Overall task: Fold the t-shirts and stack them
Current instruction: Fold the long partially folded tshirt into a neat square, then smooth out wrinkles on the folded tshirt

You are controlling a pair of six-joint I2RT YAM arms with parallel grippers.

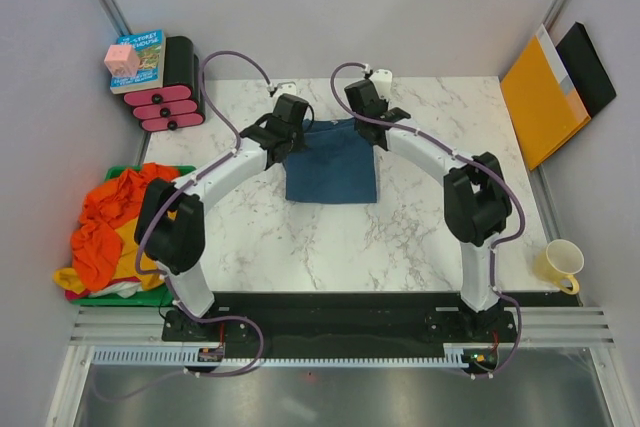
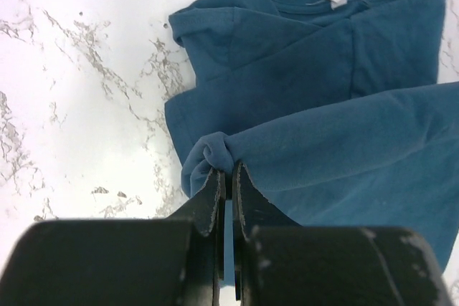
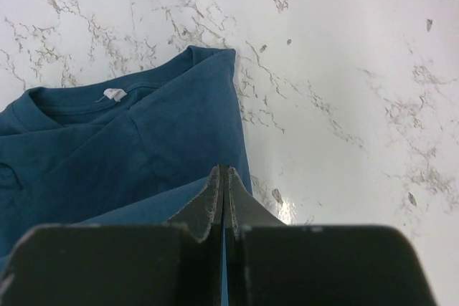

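Left gripper [image 2: 226, 171], right gripper [image 3: 224, 171] each pinching teal t-shirt [image 1: 330, 179] edge; marble table [image 1: 420, 232] showing all around

The widest free room lay on the bare marble table [image 1: 420, 237] in its near half, between the two arched arms, and across to the right edge, where only a yellow mug [image 1: 558, 265] stood by the near right corner. The dark teal-blue t-shirt [image 1: 335, 172] covered the middle of the far half, with the left gripper [image 2: 228, 173] and right gripper [image 3: 224, 173] each pinched closed on its cloth, so both arms barred the way at its sides. A heap of orange and mustard t-shirts [image 1: 110, 222] crowded the left edge. A black and pink drawer unit [image 1: 170, 87] blocked the far left corner, and folders [image 1: 540, 97] leaned at the far right.
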